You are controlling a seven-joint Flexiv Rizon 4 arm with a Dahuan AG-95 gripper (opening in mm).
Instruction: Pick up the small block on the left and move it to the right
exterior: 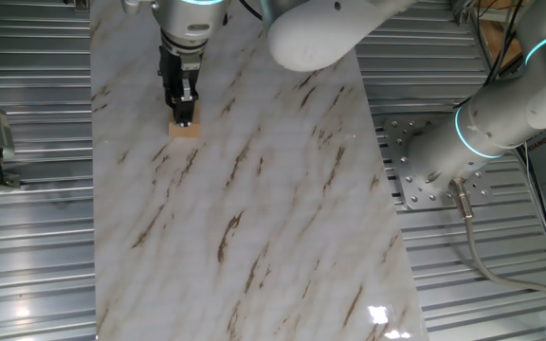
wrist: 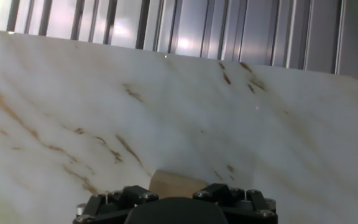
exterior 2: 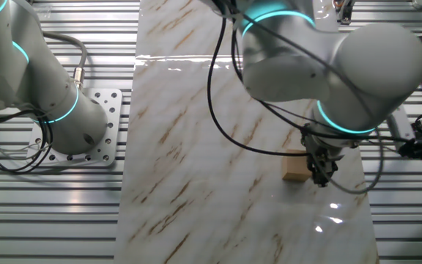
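Gripper: the gripper [exterior: 185,116] points straight down over the marble-patterned tabletop [exterior: 254,218], its black fingertips right at the top of the block. In the other fixed view the gripper [exterior 2: 319,176] sits at the block's right edge, low to the surface.

Grip state: cannot tell. The fingers overlap the block in both fixed views, but no gap or contact on the block's sides is visible; the hand view shows only the gripper's black base along the bottom edge.

Block: the small block [exterior: 185,128] rests flat on the tabletop, directly under the fingertips, near the tabletop's far left part in one fixed view. In the other fixed view the small block [exterior 2: 294,167] lies just left of the fingers, near the tabletop's right edge. In the hand view the small block [wrist: 176,184] peeks out just above the gripper base, centred.

Arm: the white arm [exterior 2: 328,66] with teal rings bends over the tabletop above the block.

Surroundings: a bolted base plate [exterior: 425,175] sits beside the tabletop on a ribbed metal floor [exterior: 27,237].
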